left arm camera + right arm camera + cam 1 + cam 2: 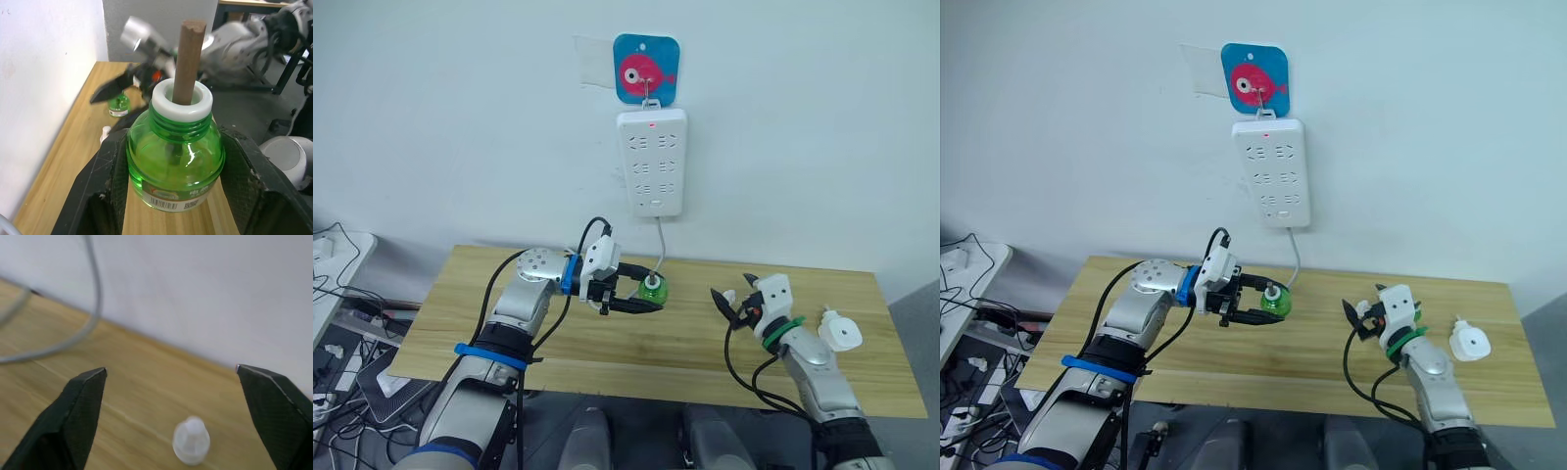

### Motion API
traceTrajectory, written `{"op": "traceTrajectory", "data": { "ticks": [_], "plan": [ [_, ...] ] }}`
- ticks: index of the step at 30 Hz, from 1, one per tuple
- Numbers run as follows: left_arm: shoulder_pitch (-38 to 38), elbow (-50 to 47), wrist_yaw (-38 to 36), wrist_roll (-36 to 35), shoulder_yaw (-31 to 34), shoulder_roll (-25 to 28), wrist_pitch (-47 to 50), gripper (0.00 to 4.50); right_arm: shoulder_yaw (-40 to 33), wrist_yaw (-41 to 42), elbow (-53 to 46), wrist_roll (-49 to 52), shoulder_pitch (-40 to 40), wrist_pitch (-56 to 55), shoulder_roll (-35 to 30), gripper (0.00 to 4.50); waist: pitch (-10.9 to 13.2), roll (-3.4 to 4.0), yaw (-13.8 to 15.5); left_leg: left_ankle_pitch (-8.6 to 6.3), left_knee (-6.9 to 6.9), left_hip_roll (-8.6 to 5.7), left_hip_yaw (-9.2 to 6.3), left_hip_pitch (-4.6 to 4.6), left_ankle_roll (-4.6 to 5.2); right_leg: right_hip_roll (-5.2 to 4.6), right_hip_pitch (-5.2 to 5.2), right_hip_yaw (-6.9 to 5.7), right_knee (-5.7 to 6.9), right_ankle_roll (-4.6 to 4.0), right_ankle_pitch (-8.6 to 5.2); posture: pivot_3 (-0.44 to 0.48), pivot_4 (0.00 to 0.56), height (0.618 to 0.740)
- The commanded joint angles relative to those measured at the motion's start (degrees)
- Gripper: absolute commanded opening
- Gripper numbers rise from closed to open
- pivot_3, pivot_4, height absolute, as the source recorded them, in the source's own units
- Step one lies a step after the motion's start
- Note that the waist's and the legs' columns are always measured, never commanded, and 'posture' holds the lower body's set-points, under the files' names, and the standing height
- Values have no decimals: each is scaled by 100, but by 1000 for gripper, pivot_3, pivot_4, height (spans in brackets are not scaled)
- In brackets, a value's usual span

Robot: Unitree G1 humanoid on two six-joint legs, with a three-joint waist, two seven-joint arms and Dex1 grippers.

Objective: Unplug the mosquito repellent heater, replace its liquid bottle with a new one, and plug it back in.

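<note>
My left gripper (pixel 651 295) is shut on a green liquid bottle (pixel 654 286) with a white neck and brown wick (pixel 188 58), well above the back middle of the wooden table (pixel 607 348). The fingers (pixel 105 186) press both its sides. The mosquito repellent heater (pixel 839 333), small and white with a round opening, lies unplugged at the table's right end, beside my right forearm. My right gripper (pixel 729 285) hangs open and empty right of centre, above a small white cap (pixel 191 440). A second green bottle (pixel 119 104) stands beyond it near the wall.
A white power strip (pixel 651 162) hangs on the wall from a blue fish hook (pixel 646 69), red light on, sockets free. Its grey cable (pixel 661 250) drops onto the table. Cables and boxes (pixel 342 313) lie off the table's left end.
</note>
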Motion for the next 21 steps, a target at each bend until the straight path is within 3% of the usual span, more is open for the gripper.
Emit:
{"op": "traceTrajectory", "data": {
  "ticks": [1, 5, 10, 21],
  "plan": [
    [-40, -24, -29, -59, 79, -11, -64, 2232, 21, 713, -1473, 891, 258, 1066, -480, 4458, 0, 1, -3, 0, 1, 0, 0, 1, 0, 0, 1, 0, 1, 0, 0, 23, 171, 740],
    [-118, 92, -44, -36, 66, -62, -124, 2232, 73, 1303, -2547, 1614, 308, 1978, -1139, 4297, 0, 1, -17, 0, 1, 0, 0, 2, 0, 1, 3, 1, 0, 0, 0, 10, 172, 740],
    [-137, 93, -133, -44, 31, -86, -137, 2232, 292, 1350, -3191, 2092, -176, 2797, -1321, 2862, 0, 0, -26, 0, 1, 1, -2, 3, 1, 3, 6, -2, -2, 1, 0, 7, 172, 740],
    [-170, 25, -174, -48, 16, -131, -88, 2232, 715, 1061, -3146, 1956, -993, 3141, -876, 2862, 1, -1, -10, 0, 1, 0, -5, -1, 0, 1, 6, -6, -9, 1, -1, 11, 179, 740]
  ]
}}
